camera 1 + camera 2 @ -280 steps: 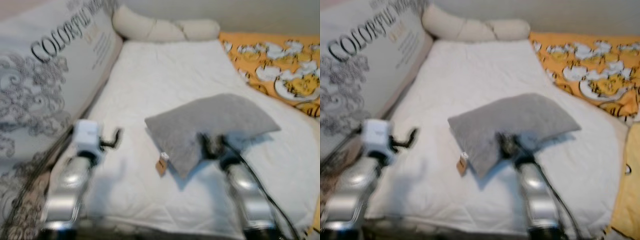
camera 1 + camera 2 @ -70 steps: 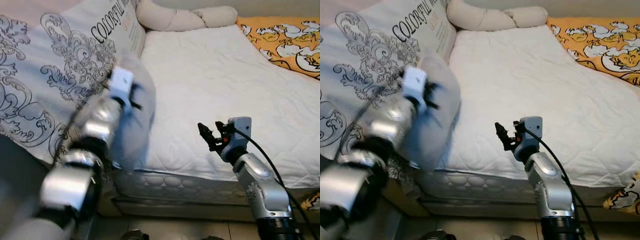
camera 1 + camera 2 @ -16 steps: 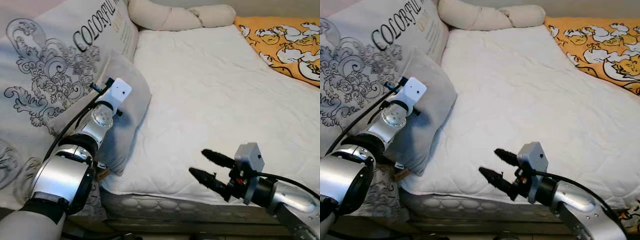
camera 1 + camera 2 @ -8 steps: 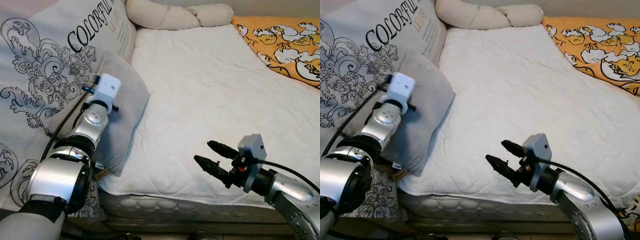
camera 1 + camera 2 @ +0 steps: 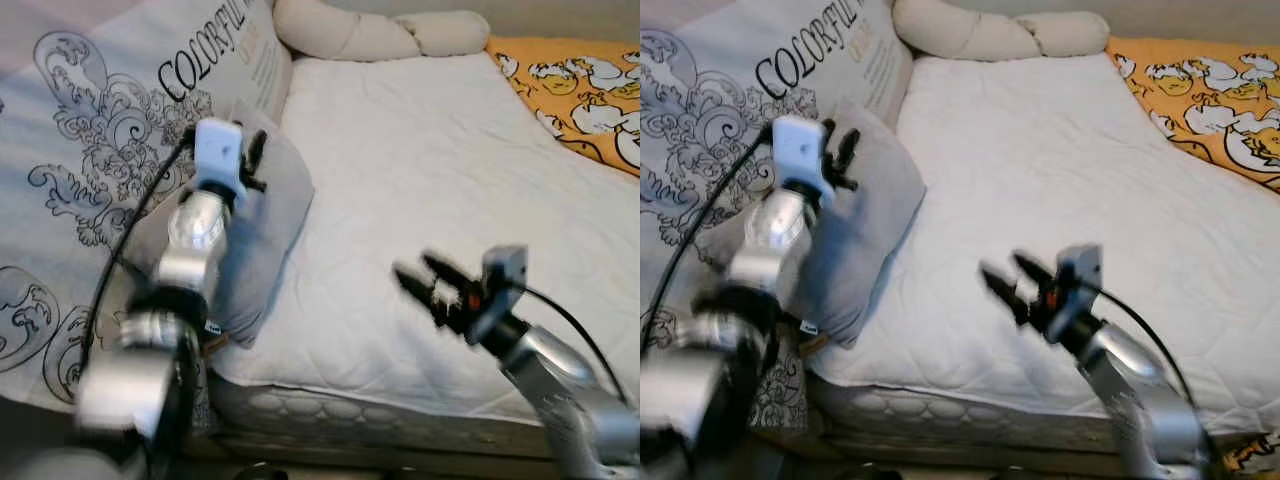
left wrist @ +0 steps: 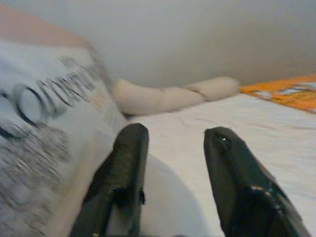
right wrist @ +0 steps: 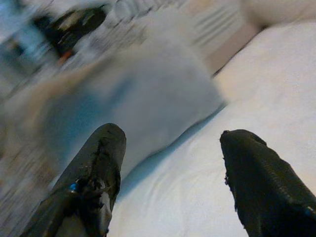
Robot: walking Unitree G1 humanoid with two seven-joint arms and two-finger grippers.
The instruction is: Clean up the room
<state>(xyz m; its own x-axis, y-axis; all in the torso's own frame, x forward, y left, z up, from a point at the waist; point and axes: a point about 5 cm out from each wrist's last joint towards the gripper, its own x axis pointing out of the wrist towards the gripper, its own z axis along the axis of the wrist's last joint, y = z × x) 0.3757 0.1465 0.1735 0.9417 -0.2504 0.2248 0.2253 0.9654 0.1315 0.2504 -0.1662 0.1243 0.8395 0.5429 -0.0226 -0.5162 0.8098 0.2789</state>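
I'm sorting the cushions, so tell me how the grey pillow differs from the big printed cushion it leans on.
The grey pillow is plain, with no print; the printed cushion is pale with black scrollwork and lettering. The grey pillow is much the smaller, and it covers part of the printed cushion's lower front. The grey pillow has a small tag at its lower corner; no tag can be seen on the printed cushion. Both stand propped at the left side of the white mattress.

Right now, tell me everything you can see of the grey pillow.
The grey pillow is a soft, plain, roughly rectangular cushion of fuzzy-looking fabric. It stands propped on its edge at the left side of the white mattress, leaning against the big printed cushion. A small tag hangs at its lower corner near the mattress edge. The left gripper hovers at its upper part, fingers open; contact cannot be judged.
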